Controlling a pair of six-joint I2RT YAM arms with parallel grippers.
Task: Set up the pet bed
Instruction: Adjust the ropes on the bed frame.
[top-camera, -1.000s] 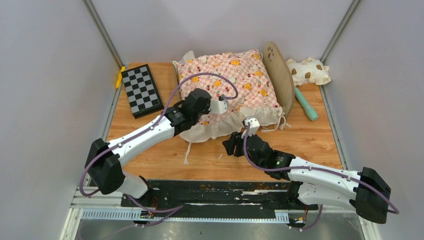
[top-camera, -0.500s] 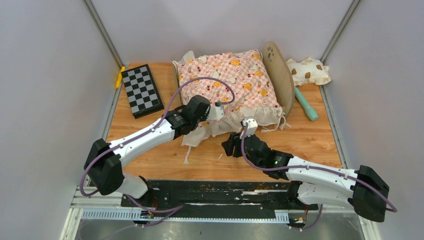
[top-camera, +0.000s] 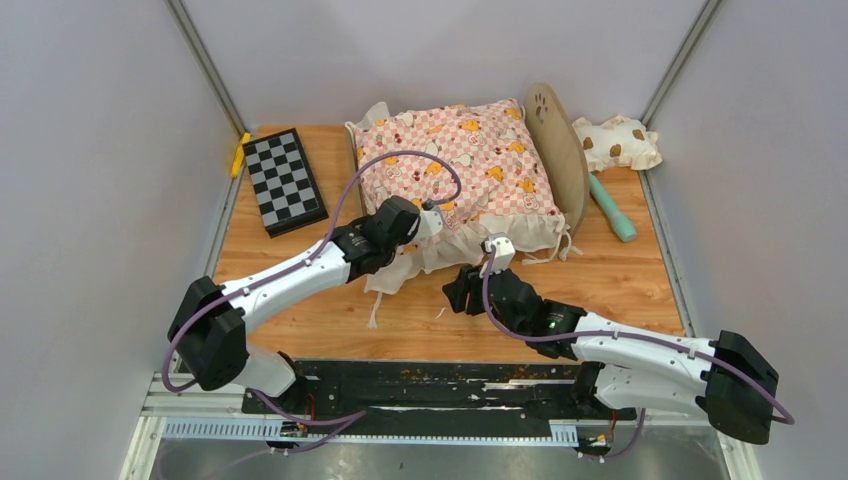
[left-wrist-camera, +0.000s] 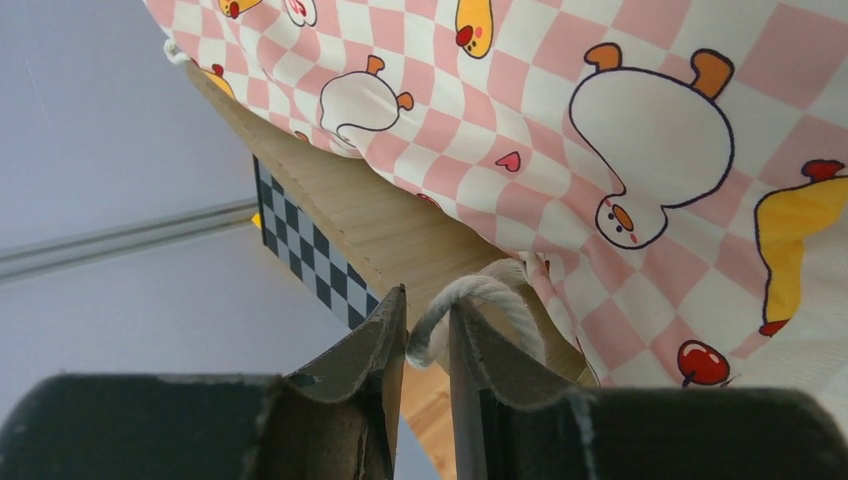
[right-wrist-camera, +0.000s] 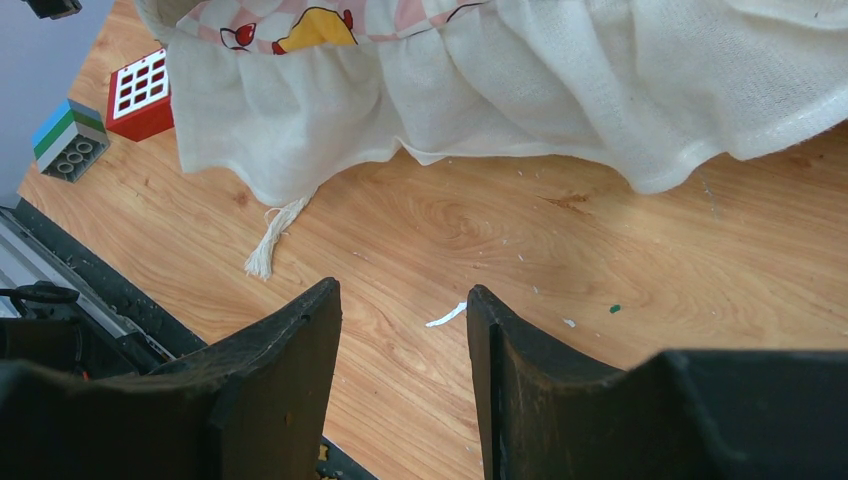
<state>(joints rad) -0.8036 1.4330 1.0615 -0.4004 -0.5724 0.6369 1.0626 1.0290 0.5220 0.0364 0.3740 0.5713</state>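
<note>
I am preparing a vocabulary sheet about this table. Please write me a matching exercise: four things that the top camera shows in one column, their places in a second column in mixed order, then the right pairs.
Things
1. chessboard
2. spotted pillow
3. teal stick
4. checkered cushion

Places
A. lying on the pet bed
B. rear right corner
C. rear left part of the table
D. flat on the table, just right of the headboard

Pairs: 1-C, 2-B, 3-D, 4-A
</note>
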